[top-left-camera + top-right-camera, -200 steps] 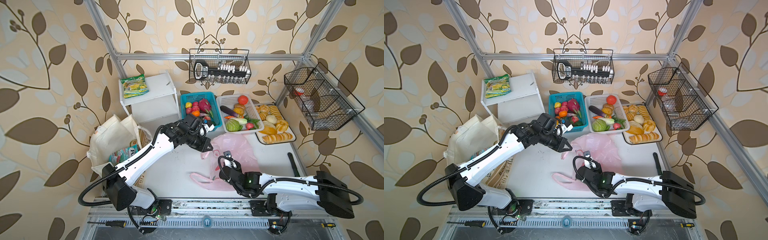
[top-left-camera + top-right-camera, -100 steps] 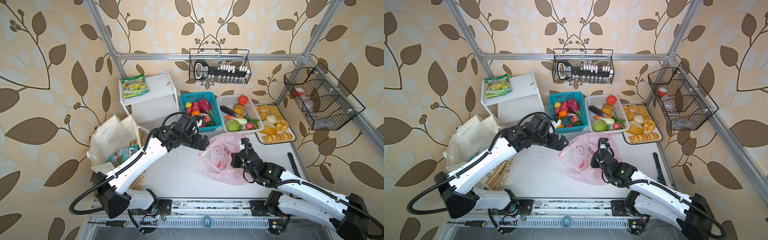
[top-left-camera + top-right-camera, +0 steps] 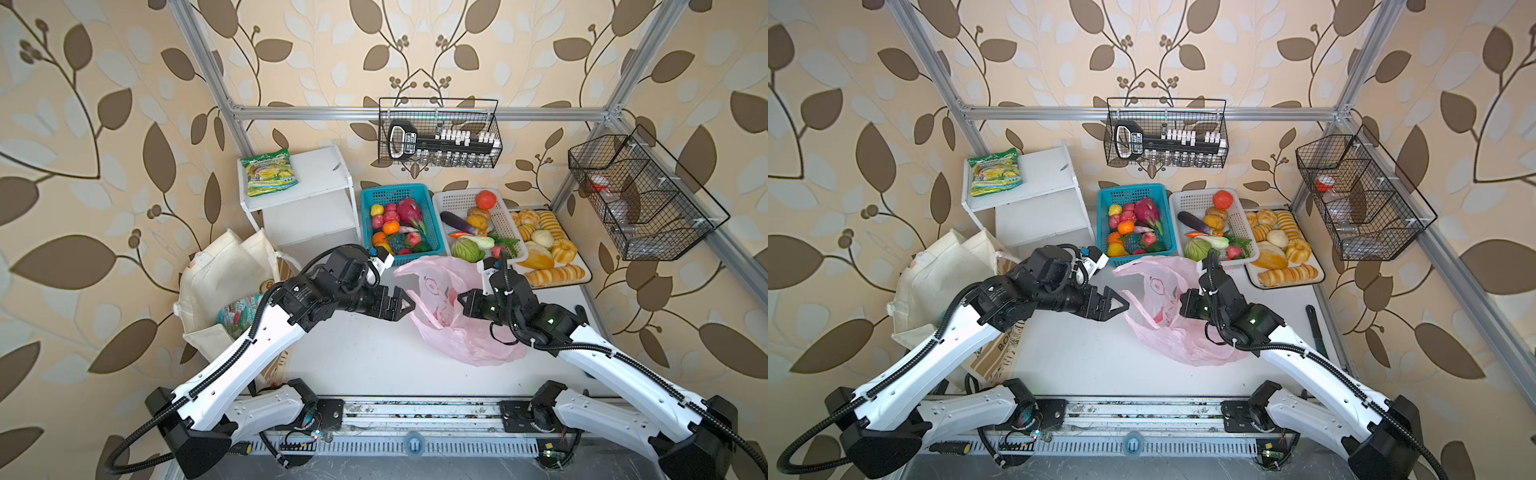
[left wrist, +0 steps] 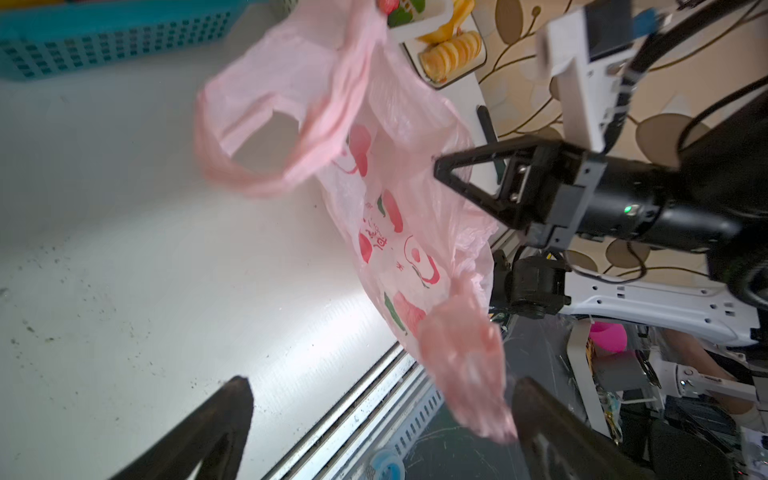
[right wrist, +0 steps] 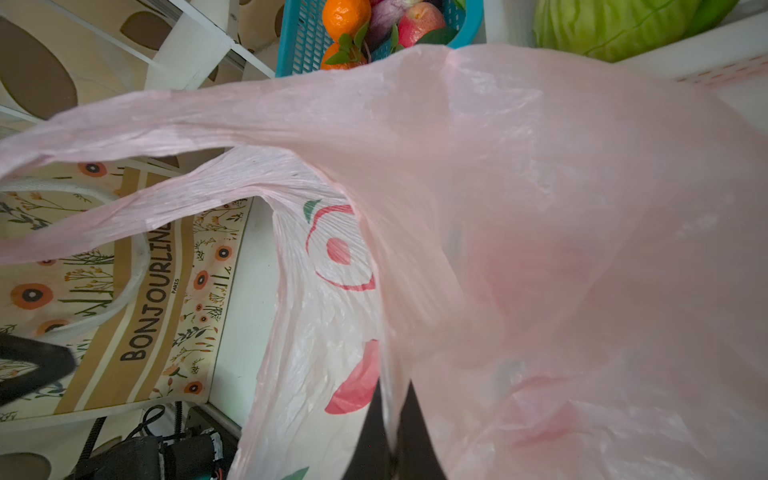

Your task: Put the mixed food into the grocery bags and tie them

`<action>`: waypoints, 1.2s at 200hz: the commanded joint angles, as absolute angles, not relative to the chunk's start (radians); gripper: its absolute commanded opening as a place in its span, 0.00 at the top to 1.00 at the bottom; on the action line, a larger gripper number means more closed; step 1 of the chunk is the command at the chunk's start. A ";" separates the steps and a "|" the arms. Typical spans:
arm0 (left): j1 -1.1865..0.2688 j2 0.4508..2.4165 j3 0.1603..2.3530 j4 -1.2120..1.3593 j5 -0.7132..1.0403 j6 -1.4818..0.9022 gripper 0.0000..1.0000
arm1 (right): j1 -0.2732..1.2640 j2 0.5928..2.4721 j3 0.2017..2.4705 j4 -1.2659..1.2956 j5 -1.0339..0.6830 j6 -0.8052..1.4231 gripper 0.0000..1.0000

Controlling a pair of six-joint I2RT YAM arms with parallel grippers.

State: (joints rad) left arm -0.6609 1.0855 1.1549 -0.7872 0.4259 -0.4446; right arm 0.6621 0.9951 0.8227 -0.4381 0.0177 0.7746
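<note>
In both top views the thin translucent pink plastic bag [image 3: 442, 316] with red print stands half-raised on the white surface [image 3: 353, 357], at about 5 o'clock from the teal plastic basket [image 3: 368, 195] of toy fruit [image 3: 395, 220]. The right gripper [image 3: 462, 297] has its fingers clenched on the bag's rim at the 3 o'clock side. The left gripper [image 3: 409, 305] hangs at the 9 o'clock side, fingers spread with nothing between them, just beside the film. The large cream canvas tote [image 3: 224, 270] with long handles slumps at 9 o'clock on the surface, and a teal-red snack packet [image 3: 239, 313] shows in its mouth.

In the left wrist view the released fingers [image 4: 220, 419] frame bare surface, with the bag's lower corner drooping near one of them. A free handle loop [image 4: 257, 137], blurred, hangs apart from the right gripper [image 4: 446, 166], which pinches the opposite rim.

In the right wrist view the fingers [image 5: 417, 449] meet on a fold of pink film. We cannot tell whether anything lies inside; the red patches may be print.

We judge the step in hand to be opening the bag's mouth. The right pinch should hold firm and high. We would bring the left fingers around the free loop and close on a gathered fold rather than a single layer. Then we would draw gently toward 9 o'clock so the thin film neither tears nor slips, leaving the mouth facing the basket at 11 o'clock.
</note>
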 commanded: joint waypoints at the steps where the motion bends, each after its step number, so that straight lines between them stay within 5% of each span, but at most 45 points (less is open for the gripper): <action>1: -0.661 1.075 1.137 -0.689 0.508 -0.529 0.01 | 0.676 1.001 0.858 -0.468 0.009 0.782 1.00; 21: -0.661 1.072 1.122 -0.557 0.579 -0.573 0.12 | 0.682 1.004 0.857 -0.459 0.004 0.787 1.00; 60: -0.661 1.078 1.126 -0.506 0.645 -0.505 0.75 | 0.664 0.993 0.869 -0.485 0.020 0.790 1.00; 82: -0.669 1.081 1.153 -0.495 0.749 -0.431 0.89 | 0.625 0.994 0.927 -0.617 0.076 0.779 1.00; 135: -0.831 1.110 1.287 -0.699 0.881 -0.045 0.93 | 0.620 1.026 1.135 -0.907 0.305 0.714 1.00; 210: -1.082 1.204 1.403 -0.878 0.907 0.225 0.82 | 0.492 0.963 1.051 -0.806 0.173 0.754 1.00; 240: -1.117 1.215 1.386 -0.965 0.786 0.291 0.79 | 0.444 0.943 1.027 -0.775 0.067 0.716 1.00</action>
